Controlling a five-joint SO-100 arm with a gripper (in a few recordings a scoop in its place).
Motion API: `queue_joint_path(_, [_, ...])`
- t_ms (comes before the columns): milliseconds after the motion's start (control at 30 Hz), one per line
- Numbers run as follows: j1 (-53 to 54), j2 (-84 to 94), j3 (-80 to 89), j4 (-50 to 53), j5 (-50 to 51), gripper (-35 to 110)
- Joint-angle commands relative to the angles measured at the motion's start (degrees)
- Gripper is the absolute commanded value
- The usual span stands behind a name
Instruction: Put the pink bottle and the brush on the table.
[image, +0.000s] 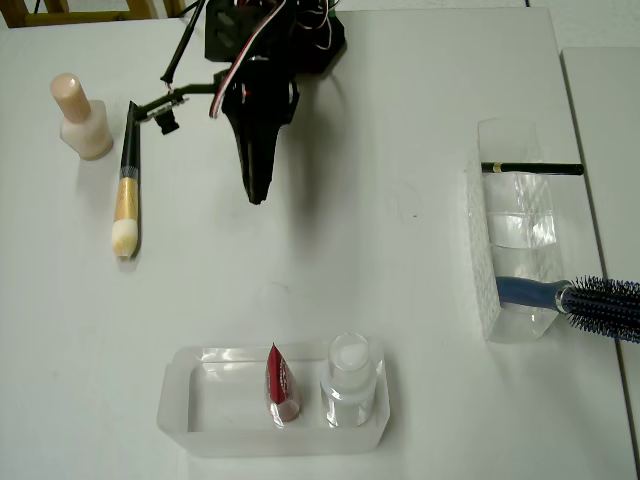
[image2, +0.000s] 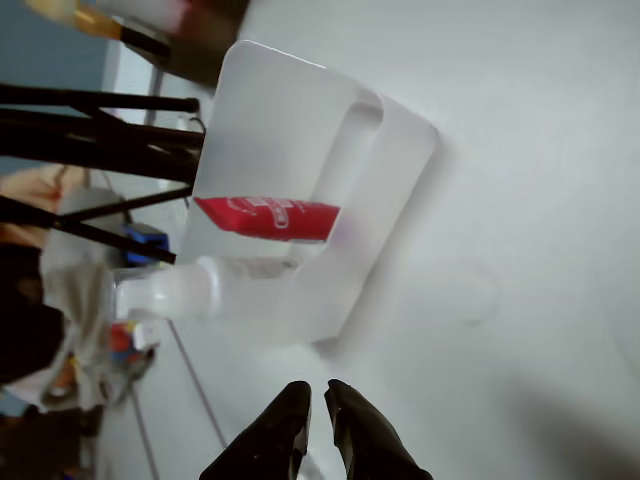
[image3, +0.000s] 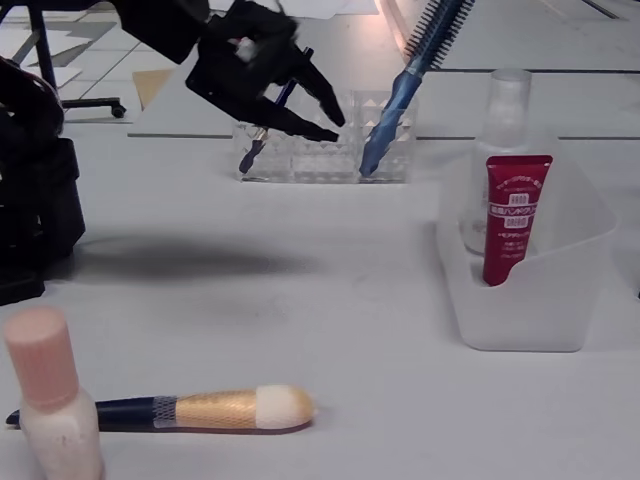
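Nearest the fixed camera, the pink bottle (image3: 45, 400) stands upright on the table (image3: 330, 300) beside the flat-lying brush (image3: 190, 410), near its corner. Raised behind them, the gripper (image3: 325, 118) is almost closed, holding nothing. Well apart, a translucent tray (image: 190, 420) holds a red tube (image: 281, 385) and clear bottle (image: 350, 380).
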Motion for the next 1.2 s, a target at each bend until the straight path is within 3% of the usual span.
queue_joint_path(0, [-2.0, 7.1, 4.6, 0.1, 5.2, 0])
queue_joint_path(100, [-3.4, 12.9, 11.5, -0.5, 9.5, 0])
queue_joint_path(467, [-4.6, 38.6, 36.4, 0.3, 9.5, 0])
queue_joint_path(1167, [-4.6, 55.9, 44.1, 17.3, 12.1, 0])
